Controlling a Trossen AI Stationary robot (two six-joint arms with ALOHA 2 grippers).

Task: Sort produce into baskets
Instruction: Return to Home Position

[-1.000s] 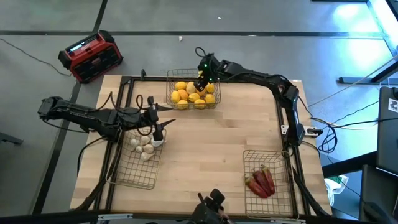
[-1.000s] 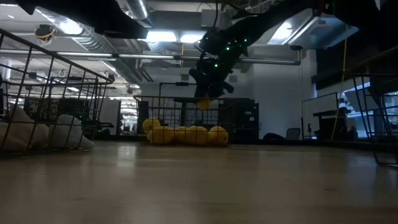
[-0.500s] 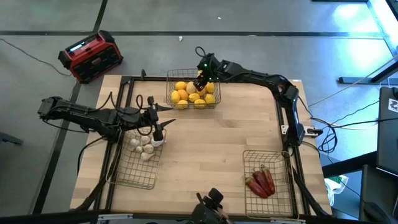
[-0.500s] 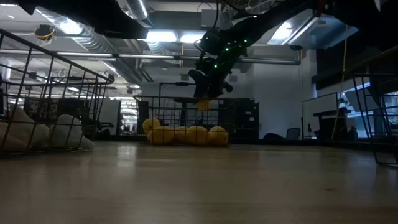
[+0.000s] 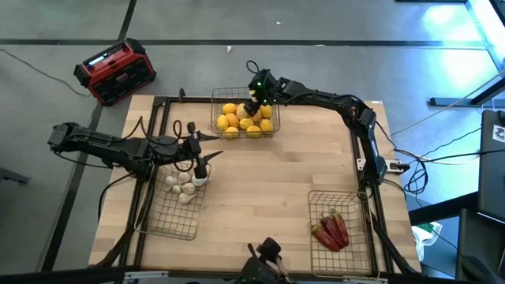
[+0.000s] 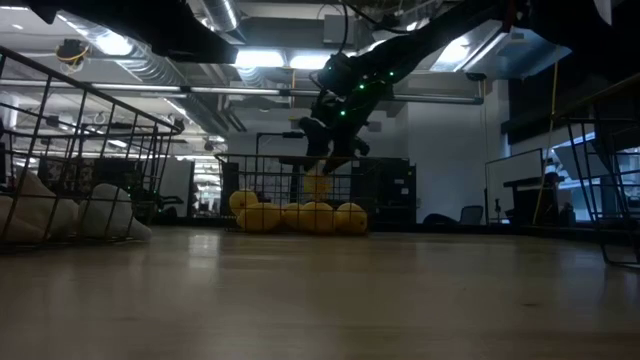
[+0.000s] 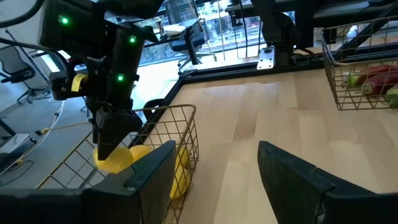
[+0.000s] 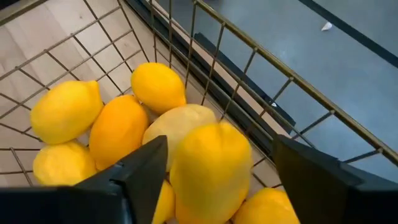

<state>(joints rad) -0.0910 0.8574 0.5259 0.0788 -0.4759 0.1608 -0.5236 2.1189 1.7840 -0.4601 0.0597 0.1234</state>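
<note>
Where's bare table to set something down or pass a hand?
The widest bare wood lies mid-table, bordered by the lemon basket, garlic basket and chili basket. Crowded: the right gripper hangs over the lemons, the left gripper at the garlic basket's inner corner.

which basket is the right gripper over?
The lemon basket, top-centre in the high view; right gripper hangs over it. Garlic basket and chili basket sit apart.

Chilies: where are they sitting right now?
In the high view, the chilies lie in the wire basket at the lower right corner of the table, robot's right side, apart from the lemon basket at top centre.
</note>
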